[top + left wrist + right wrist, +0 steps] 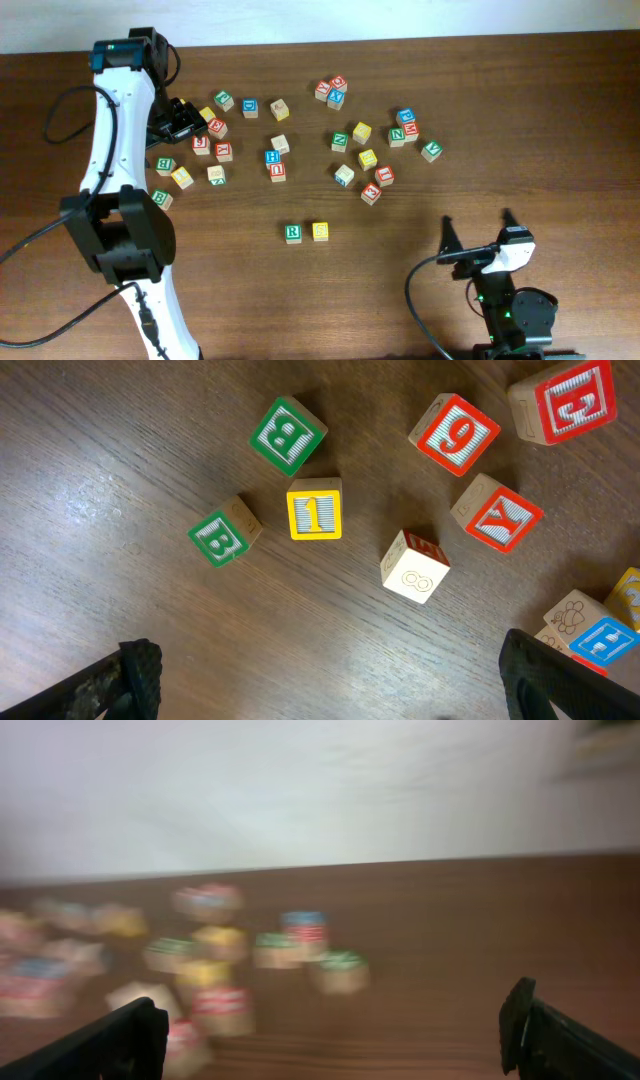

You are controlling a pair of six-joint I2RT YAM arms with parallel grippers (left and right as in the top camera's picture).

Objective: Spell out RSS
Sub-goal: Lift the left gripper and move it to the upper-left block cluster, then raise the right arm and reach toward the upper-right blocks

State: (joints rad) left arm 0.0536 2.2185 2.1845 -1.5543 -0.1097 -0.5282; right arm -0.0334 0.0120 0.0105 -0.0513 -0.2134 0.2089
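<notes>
R [292, 232] and S [320, 231] paired, one S short; my left pincer [330, 680] gapes empty, a yellow 1 cube [314, 509] among others ahead, gotta hunt elsewhere

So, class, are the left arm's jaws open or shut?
Open: its fingertips sit far apart at the left wrist view's edges, gripping nothing.

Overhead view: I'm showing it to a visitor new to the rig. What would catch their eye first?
Probably the white left arm running up the left side of the table toward a scatter of coloured letter cubes across the far half. Next, the green R cube and a yellow cube set apart, side by side, nearer the front.
</notes>
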